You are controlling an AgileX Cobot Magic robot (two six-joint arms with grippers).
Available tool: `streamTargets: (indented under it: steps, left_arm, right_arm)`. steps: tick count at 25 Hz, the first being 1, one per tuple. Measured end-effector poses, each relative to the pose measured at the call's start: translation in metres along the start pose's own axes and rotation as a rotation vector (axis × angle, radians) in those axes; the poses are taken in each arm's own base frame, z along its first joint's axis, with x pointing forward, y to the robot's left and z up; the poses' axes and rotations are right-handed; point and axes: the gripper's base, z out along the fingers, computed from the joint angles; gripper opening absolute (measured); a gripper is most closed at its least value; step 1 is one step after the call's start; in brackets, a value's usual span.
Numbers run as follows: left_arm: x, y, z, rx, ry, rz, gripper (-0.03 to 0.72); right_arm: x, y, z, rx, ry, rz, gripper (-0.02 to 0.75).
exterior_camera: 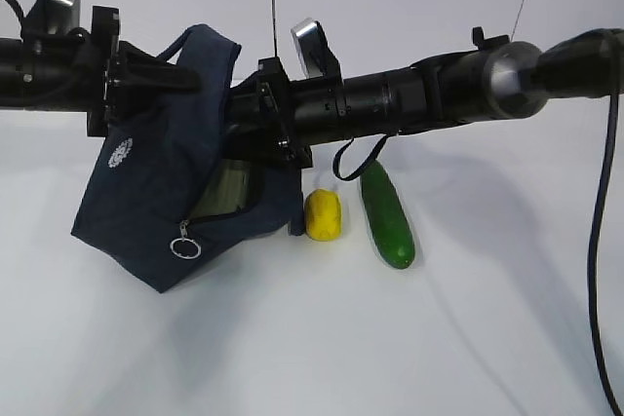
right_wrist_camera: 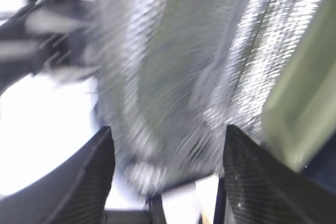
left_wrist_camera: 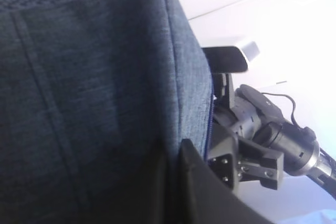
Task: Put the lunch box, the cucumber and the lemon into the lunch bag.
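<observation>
Exterior view: a navy lunch bag (exterior_camera: pixel 156 202) held tilted above a plain white tabletop (exterior_camera: pixel 322 338), with a white wall behind.

The left end effector (exterior_camera: pixel 109 80) is clamped tight on the bag's top fabric by a handle. The right end effector (right_wrist_camera: pixel 168 177) reaches into the bag's mouth with jaws spread, gripping nothing; silvery lining fills its blurred view. The lunch box (exterior_camera: pixel 232 190), pale green lid showing, sits inside the opening. The lemon (exterior_camera: pixel 324 215) and cucumber (exterior_camera: pixel 388 215) lie side by side on the tabletop, just right of the bag.
</observation>
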Motion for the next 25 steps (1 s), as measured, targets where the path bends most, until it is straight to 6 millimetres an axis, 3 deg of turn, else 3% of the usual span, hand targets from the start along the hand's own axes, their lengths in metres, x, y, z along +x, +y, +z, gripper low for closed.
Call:
streamTargets:
  steps: [14,25]
  left_arm:
    - [-0.015,0.025,-0.055,-0.054,-0.012,-0.116,-0.006]
    - [-0.014,0.046,-0.087,-0.184,0.029,-0.175,-0.006]
  right_arm:
    - [0.002,0.046,-0.014,0.087,0.136,-0.115,0.487]
    - [-0.006,0.087,-0.038,0.528,0.304,-0.188,0.487]
